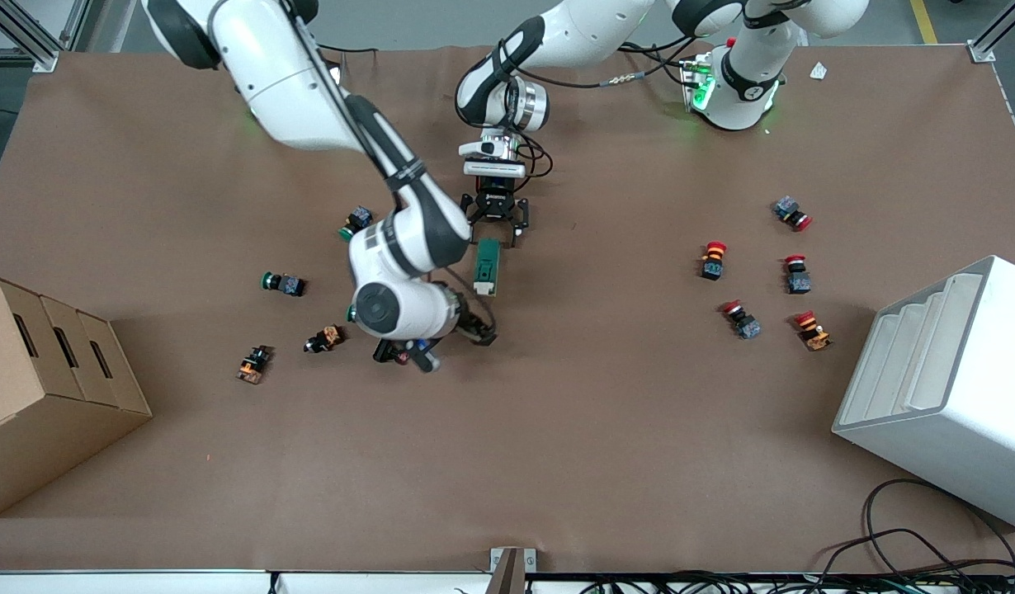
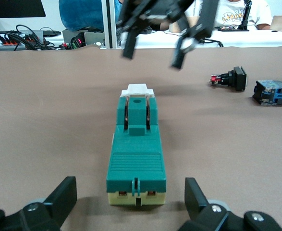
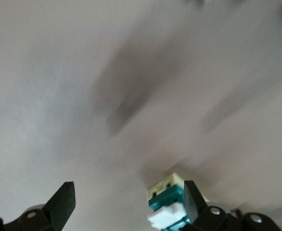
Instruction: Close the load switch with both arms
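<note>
Front view: the load switch (image 1: pixel 487 266) lies flat on the brown table (image 1: pixel 606 429) near its middle, long axis running from 12 to 6 o'clock; the left gripper (image 1: pixel 497 227) stands at the switch's 12 o'clock end, fingers spread wide, one on each side of that end and not touching it; the right gripper (image 1: pixel 474 326) hangs low at about 7 o'clock from the switch, over the table just off its 6 o'clock end; left wrist view: green body with a cream end nearest the camera and a white lever piece at the other end, the left gripper's fingers (image 2: pixel 64 197) well apart; right wrist view: the right gripper's fingers (image 3: pixel 64 199) wide apart, holding nothing, one finger beside the switch; green-capped push buttons (image 1: pixel 283 283) lie toward the right arm's end, red-capped push buttons (image 1: pixel 712 259) toward the left arm's.
</note>
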`<state>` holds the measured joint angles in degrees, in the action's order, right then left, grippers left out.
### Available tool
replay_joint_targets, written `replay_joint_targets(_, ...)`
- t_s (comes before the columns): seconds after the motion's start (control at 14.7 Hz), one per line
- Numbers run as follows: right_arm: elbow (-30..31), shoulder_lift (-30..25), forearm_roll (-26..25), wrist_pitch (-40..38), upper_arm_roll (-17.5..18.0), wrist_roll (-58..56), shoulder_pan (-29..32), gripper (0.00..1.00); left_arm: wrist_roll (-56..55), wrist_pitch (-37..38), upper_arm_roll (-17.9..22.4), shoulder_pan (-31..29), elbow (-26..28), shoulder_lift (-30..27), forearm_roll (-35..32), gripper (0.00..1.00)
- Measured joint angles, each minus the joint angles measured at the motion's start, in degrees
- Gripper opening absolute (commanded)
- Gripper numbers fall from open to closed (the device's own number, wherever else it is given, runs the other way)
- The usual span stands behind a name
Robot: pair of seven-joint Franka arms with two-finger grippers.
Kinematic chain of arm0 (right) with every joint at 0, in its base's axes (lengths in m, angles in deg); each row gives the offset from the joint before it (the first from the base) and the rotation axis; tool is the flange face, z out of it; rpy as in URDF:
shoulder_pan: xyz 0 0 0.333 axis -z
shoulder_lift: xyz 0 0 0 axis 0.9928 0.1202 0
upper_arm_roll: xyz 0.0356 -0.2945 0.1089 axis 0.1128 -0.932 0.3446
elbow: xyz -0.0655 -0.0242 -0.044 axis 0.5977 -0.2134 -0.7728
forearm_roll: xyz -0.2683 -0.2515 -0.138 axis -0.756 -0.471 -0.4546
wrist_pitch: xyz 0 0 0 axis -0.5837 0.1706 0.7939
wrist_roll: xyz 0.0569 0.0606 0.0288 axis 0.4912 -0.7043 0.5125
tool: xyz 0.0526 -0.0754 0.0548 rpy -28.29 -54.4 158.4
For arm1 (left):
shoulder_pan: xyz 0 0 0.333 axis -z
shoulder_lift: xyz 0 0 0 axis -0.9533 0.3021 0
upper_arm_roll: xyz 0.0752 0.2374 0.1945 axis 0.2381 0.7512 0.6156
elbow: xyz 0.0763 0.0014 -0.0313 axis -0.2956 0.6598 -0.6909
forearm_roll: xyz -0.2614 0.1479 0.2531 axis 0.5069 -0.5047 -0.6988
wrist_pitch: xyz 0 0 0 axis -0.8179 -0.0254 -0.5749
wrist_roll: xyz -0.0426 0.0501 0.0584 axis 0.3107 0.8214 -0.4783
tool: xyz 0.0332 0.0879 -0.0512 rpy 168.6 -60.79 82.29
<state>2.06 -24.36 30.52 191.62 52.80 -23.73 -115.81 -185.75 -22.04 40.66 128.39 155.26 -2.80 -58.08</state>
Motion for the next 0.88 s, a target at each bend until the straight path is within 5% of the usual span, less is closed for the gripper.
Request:
replay_joint_targets(0.61,-5.31,-4.81,-12.79,-16.15,-0.55,-22.32,11.34,1.0,4.45,0.63,0.07,-0.41,-1.79,-0.03,0.55,0.99)
replay_joint_targets(0.88,-5.47,-10.86,-20.0,-22.69,-0.63,-37.46,17.75,1.0,12.72,0.6,-1.16,-0.99,-6.67,-1.66,11.65,0.99)
